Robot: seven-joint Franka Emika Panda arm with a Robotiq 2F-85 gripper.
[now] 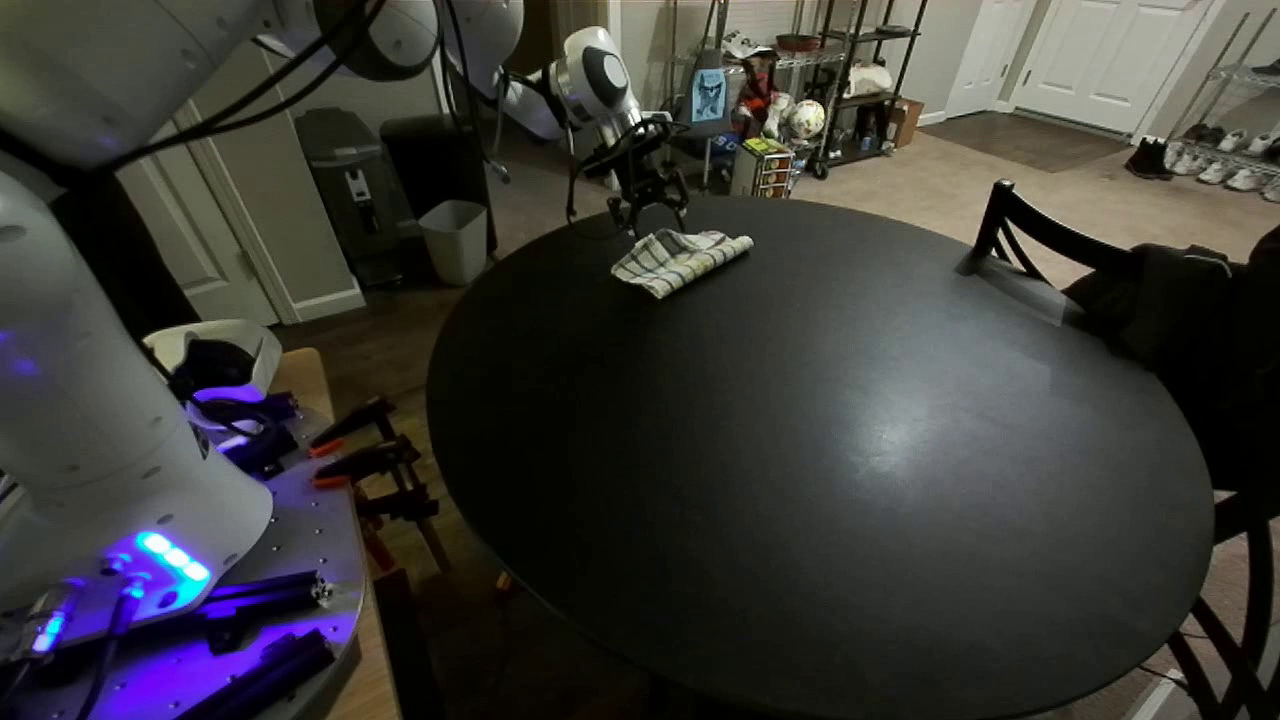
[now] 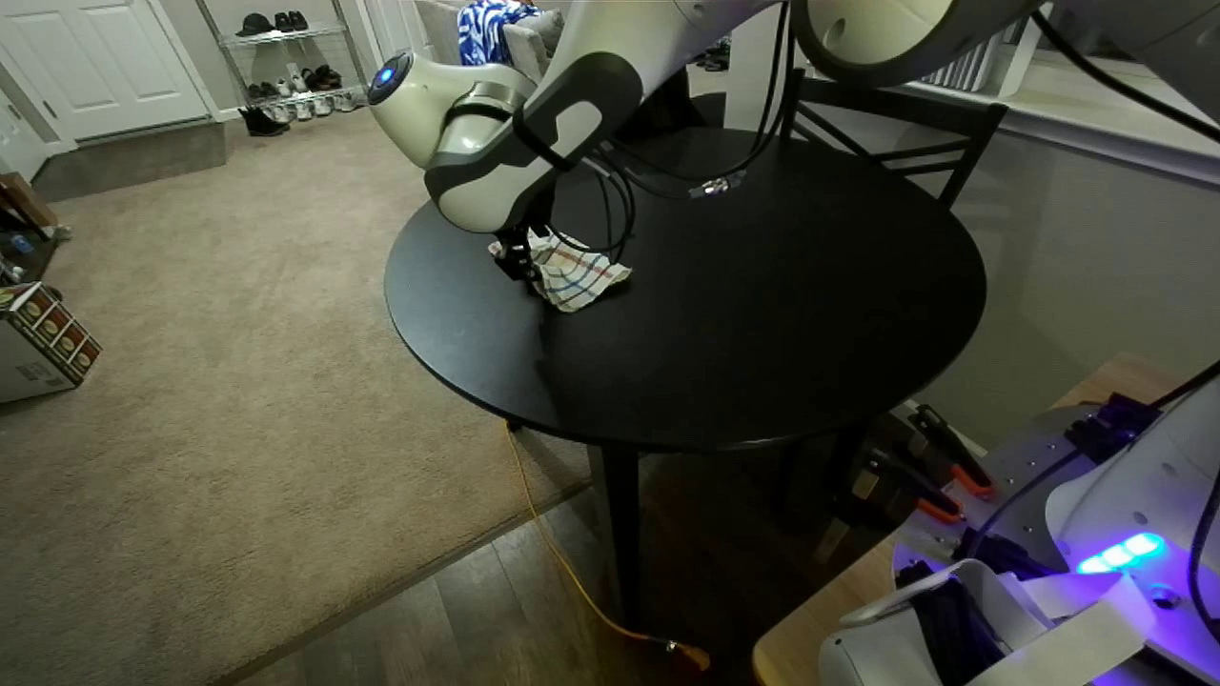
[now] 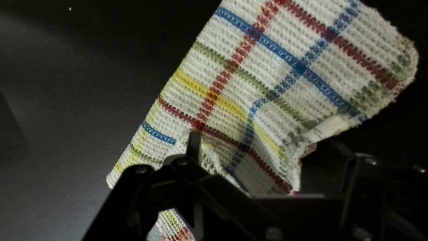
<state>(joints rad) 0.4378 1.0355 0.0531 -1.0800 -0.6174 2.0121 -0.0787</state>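
Observation:
A white checked cloth with red, blue, green and yellow stripes fills much of the wrist view. It lies folded and creased on the dark round table. In both exterior views the cloth is near the table's edge, right beneath the arm's end. My gripper is spread wide, one finger on either side of a raised part of the cloth. The left finger overlaps the cloth in view; whether it touches cannot be told. A small pale tag shows beside the right finger.
The round black table carries the cloth. Dark chairs stand at its far side, one draped with dark clothing. A waste bin and a box are on the floor. Cables hang from the arm near the cloth.

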